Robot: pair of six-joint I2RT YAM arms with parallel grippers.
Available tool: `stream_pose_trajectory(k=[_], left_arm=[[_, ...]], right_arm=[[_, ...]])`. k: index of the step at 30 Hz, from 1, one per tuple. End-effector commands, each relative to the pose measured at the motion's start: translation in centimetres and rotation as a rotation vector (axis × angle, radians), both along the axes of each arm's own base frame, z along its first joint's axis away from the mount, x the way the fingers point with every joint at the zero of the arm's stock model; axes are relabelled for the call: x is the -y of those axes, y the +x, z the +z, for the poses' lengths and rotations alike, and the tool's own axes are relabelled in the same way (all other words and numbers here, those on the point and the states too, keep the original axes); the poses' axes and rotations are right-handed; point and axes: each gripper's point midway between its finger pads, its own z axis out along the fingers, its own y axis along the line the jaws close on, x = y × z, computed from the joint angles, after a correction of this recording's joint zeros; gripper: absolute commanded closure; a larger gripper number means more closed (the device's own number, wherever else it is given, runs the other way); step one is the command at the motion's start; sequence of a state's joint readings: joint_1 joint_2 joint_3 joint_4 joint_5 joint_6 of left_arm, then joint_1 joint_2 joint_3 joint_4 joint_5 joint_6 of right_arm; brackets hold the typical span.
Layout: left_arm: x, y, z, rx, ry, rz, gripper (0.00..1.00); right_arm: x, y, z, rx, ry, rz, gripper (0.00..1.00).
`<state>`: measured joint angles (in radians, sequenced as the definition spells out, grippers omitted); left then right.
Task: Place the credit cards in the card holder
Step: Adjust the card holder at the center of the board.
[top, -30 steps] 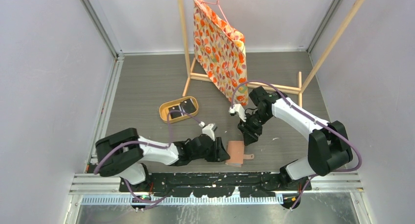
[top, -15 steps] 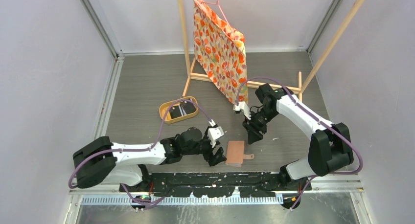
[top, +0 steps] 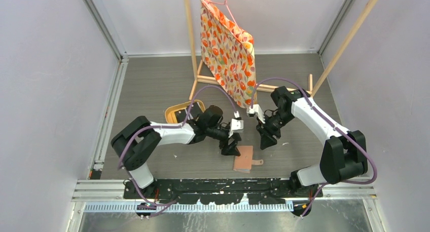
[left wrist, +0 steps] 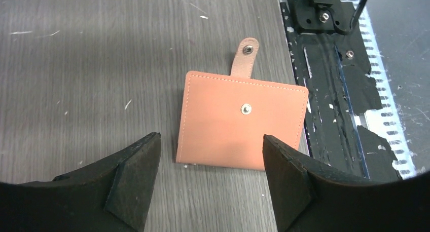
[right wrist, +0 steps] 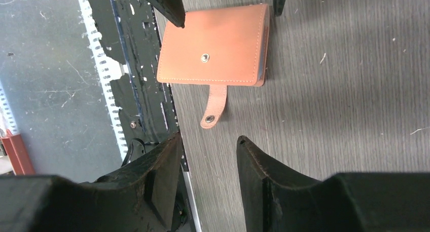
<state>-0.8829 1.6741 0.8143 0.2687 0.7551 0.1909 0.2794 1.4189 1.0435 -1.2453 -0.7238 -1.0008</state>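
Both finger pairs spread, empty. Card holder closed, flat on tabletop, snap tab undone, pointing 3 o'clock. Lies 5 o'clock of left fingers, 7 o'clock of right fingers; left nearer.

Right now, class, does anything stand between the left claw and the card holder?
Nothing visible does. The left claw hangs open over the card holder, nothing between them. The holder lies folded shut, snap tab undone, hiding its slots.

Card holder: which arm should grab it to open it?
Left. The left gripper hovers beside the closed card holder, its open jaws framing it in the wrist view. The right gripper sits farther off.
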Motion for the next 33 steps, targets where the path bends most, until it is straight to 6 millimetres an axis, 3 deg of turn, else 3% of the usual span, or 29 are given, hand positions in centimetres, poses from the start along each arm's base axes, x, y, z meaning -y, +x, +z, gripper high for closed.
stream_pose_trajectory(k=[1, 11, 19, 21, 25, 30, 33], left_arm=[[0.6, -1.4, -0.2, -0.011, -0.037, -0.152, 0.26], [1.3, -0.3, -2.6, -0.001, 0.024, -0.182, 0.29], [1.5, 0.2, -3.4, -0.019, 0.021, -0.133, 0.32], [1.4, 0.3, -3.5, -0.032, 0.025, -0.105, 0.39], [1.2, 0.2, -4.0, -0.096, 0.045, -0.039, 0.74], [0.7, 0.3, -4.6, -0.109, 0.048, 0.024, 0.84], [0.1, 0.4, -4.6, -0.096, 0.058, 0.057, 0.98]], right_arm=[[-0.4, 0.0, 1.5, 0.040, 0.043, 0.030, 0.51], [-0.4, -0.2, 1.6, 0.030, 0.046, 0.041, 0.51], [-0.4, -0.3, 1.6, 0.028, 0.052, 0.042, 0.51], [-0.4, -0.2, 1.6, 0.026, 0.051, 0.041, 0.51], [-0.4, -0.2, 1.6, 0.025, 0.050, 0.040, 0.51], [-0.4, -0.3, 1.5, 0.018, 0.050, 0.041, 0.51], [-0.4, -0.3, 1.6, 0.019, 0.052, 0.039, 0.51]])
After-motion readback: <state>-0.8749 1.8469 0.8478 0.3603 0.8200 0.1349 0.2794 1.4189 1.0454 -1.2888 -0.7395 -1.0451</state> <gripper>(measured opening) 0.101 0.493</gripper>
